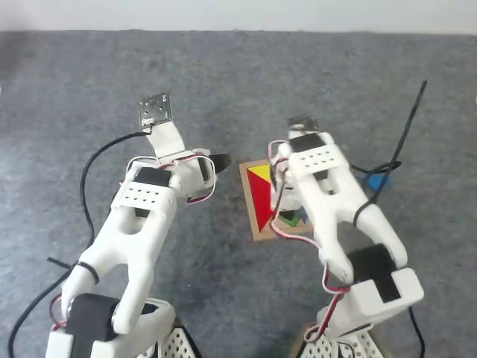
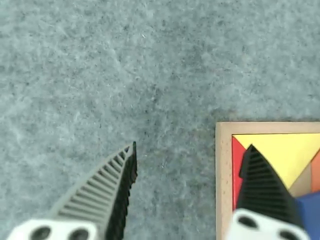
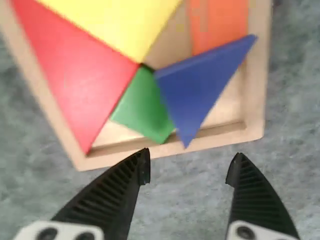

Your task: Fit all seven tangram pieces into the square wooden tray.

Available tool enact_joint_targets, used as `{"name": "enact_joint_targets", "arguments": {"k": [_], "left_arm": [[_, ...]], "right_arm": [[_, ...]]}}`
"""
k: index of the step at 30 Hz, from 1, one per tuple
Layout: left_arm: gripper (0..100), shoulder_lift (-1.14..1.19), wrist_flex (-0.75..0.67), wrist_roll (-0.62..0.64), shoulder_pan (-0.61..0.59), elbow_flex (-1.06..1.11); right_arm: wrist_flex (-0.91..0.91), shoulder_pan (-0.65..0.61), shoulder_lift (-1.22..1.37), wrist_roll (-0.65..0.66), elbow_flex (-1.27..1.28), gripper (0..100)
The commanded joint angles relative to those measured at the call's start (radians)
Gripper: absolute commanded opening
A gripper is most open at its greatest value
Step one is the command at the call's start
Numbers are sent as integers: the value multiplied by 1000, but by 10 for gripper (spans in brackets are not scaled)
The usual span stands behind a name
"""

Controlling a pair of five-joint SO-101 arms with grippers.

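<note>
Right claw (image 3: 191,156), released and empty, hangs just outside the rim of the tray (image 3: 256,75), the unseated blue triangle (image 3: 197,85) pointing its tip straight at it; left claw (image 2: 192,146), also released, straddles a different tray edge.

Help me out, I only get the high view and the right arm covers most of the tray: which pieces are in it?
Observer: The right wrist view shows a red triangle, yellow triangle, green piece, blue triangle and orange piece in the tray.
Operator: Is the blue one seated?
Observer: No, its tip lies over the tray's rim.
Operator: Is the right gripper holding anything?
Observer: No, the right gripper is open and empty, at the tray's edge.
</note>
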Motion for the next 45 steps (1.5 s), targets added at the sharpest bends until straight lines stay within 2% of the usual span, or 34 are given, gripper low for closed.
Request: {"name": "enact_joint_targets", "arguments": {"k": [1,16,26,34,40,45], "left_arm": [[318,-49,8,-11,0,-16],[318,-49,6,-11,0,-18],[318,-49,8,-11,12,-18],[318,-43,9,-11,35,-18],[318,-43,11,-11,35,-18],[318,-43,11,-11,37,-18]], "right_arm": [[-24,31,4,51,-2,270],[-68,90,96,137,-11,270],[-61,242,91,273,-124,270],[-68,266,91,324,-157,270],[-68,277,91,313,-235,270],[-101,272,93,180,-311,270]]}}
